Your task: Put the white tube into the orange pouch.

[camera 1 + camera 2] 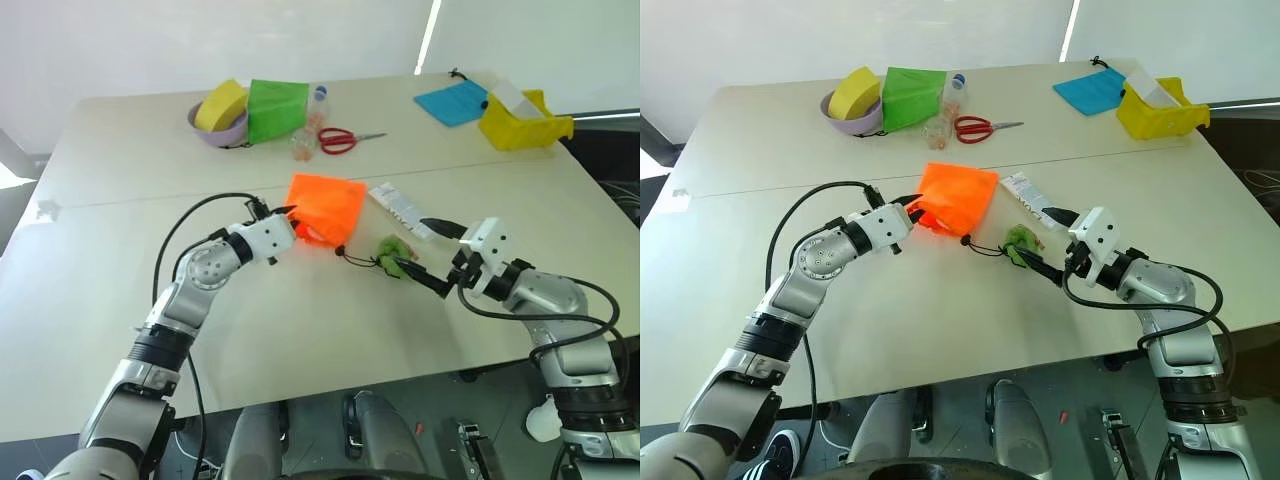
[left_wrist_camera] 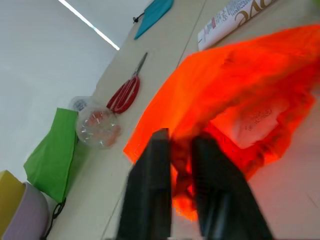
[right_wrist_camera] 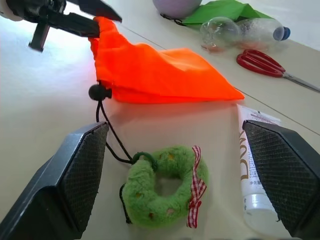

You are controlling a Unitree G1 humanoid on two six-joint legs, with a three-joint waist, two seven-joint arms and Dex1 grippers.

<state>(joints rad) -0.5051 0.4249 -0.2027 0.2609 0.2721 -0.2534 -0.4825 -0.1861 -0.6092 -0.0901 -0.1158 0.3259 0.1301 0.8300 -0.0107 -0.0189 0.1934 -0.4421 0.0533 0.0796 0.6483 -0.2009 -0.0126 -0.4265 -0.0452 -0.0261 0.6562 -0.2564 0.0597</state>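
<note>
The orange pouch (image 1: 325, 205) lies in the middle of the table. Its black cord runs to a green fuzzy tuft (image 1: 393, 250). My left gripper (image 1: 290, 222) is at the pouch's near left corner, and the left wrist view shows it closing on a fold of the orange fabric (image 2: 240, 90). The white tube (image 1: 400, 208) lies on the table just right of the pouch, cap end toward my right gripper (image 1: 415, 243). That gripper is open and holds nothing; in its wrist view the tuft (image 3: 162, 187) and the tube (image 3: 252, 175) lie between its two pads.
Along the far edge stand a purple bowl (image 1: 232, 130) holding something yellow, a green pouch (image 1: 275, 108), a clear bottle (image 1: 312, 120) and red scissors (image 1: 345, 140). A blue pouch (image 1: 452, 102) and a yellow bin (image 1: 520, 122) sit at the far right.
</note>
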